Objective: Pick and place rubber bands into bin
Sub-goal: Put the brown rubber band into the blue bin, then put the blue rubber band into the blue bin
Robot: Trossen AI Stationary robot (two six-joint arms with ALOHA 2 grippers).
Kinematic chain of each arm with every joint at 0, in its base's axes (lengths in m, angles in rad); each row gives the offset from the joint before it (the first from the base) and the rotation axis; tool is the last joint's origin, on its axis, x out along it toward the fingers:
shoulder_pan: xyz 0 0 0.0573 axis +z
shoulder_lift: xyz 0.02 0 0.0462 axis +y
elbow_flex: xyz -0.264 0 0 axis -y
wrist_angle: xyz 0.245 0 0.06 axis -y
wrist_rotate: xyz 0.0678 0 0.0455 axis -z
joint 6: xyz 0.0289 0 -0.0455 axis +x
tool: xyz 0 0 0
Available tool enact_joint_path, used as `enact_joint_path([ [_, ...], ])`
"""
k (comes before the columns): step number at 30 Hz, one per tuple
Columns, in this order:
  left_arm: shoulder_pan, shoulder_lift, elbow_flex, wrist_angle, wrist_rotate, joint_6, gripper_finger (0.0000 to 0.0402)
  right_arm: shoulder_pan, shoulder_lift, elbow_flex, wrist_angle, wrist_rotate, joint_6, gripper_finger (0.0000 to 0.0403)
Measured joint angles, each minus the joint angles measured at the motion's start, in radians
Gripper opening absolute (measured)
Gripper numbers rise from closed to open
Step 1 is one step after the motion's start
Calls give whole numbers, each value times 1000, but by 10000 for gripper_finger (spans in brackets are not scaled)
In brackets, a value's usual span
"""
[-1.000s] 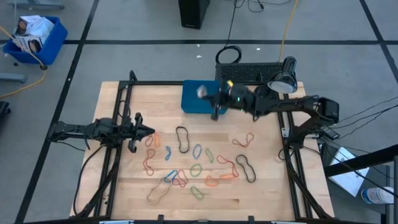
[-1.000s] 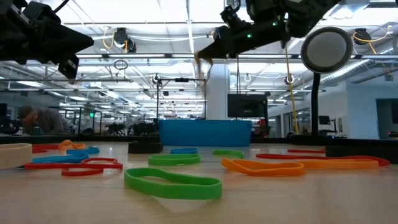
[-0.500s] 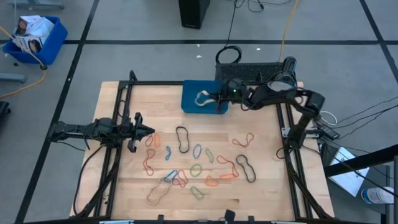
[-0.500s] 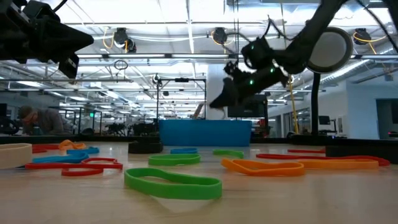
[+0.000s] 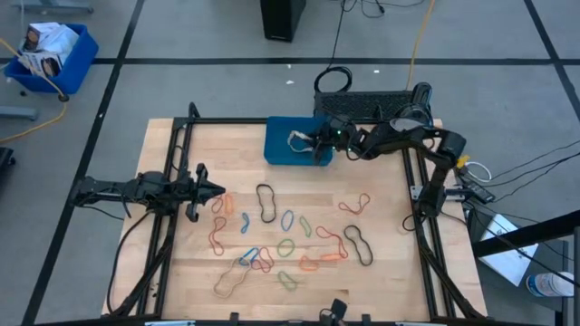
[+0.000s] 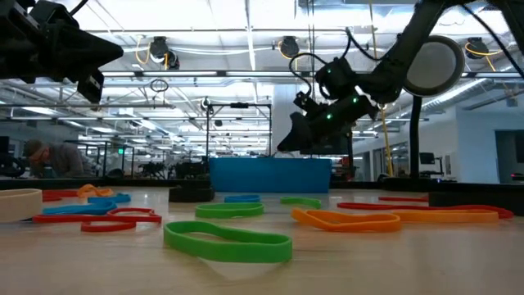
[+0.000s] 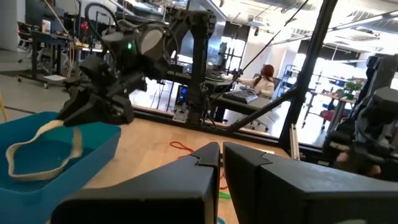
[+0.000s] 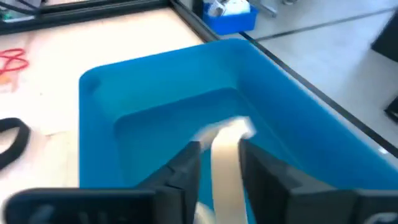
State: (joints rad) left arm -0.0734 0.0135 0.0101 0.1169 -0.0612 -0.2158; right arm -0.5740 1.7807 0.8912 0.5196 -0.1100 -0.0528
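Note:
My right gripper (image 5: 314, 143) is low over the blue bin (image 5: 279, 154) at the table's far middle, opening to let go of a tan rubber band (image 5: 297, 140). The band also shows in the left wrist view (image 7: 37, 149) as an open loop inside the bin (image 7: 99, 140). Several rubber bands (image 5: 272, 237) in red, orange, green, blue and black lie flat on the wooden table in front of the bin. My left gripper (image 5: 220, 190) waits at the table's left, above the leftmost bands, its fingers (image 7: 205, 163) together and empty. My right gripper is parting its two fingers around one end of the tan band's loop (image 8: 224, 155). The fingers slant down from the table's right side toward the bin. The band hangs slack below the fingertips, and its lower part (image 7: 25, 171) is down inside the bin's walls.
A black frame rail (image 5: 178, 154) runs along the table's left side and another along its right (image 5: 419, 195). A lamp with a round head (image 6: 430, 65) stands at the far right corner. A larger blue bin (image 5: 50, 54) with white items sits on the floor beyond the table.
My right gripper has gone down, from well above the bin to just over it, tipping its fingers downward. The tan band has come down with it and now hangs into the bin.

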Motion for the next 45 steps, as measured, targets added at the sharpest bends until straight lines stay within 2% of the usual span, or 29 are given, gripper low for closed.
enact_joint_path([
  [4,0,0,0,0,0,-3,26,10,-126,0,-191,118,-39,163],
  [6,0,0,0,0,0,-3,26,34,-197,0,-276,141,-57,178],
  [10,0,0,0,0,0,-3,26,131,-321,-4,-382,130,-63,188],
  [13,0,0,0,0,0,-2,26,267,-372,-36,-371,58,-80,185],
  [15,-1,0,0,0,0,-2,26,372,-367,-70,-316,53,-79,179],
  [19,-1,0,0,17,0,-8,26,536,-256,-113,-145,83,-32,166],
  [23,0,0,0,21,-3,-22,26,621,-64,-70,-31,82,-14,155],
  [26,0,0,0,23,-34,-22,26,647,65,6,-29,83,-19,148],
  [30,0,1,0,18,-44,-23,26,679,172,93,-63,83,-35,144],
  [36,0,7,0,14,-43,-33,26,709,229,184,-200,82,-9,143],
  [41,0,24,0,14,-43,-34,26,705,262,203,-219,81,13,140],
  [45,0,41,1,20,-44,-46,26,704,279,204,-217,82,8,115],
])
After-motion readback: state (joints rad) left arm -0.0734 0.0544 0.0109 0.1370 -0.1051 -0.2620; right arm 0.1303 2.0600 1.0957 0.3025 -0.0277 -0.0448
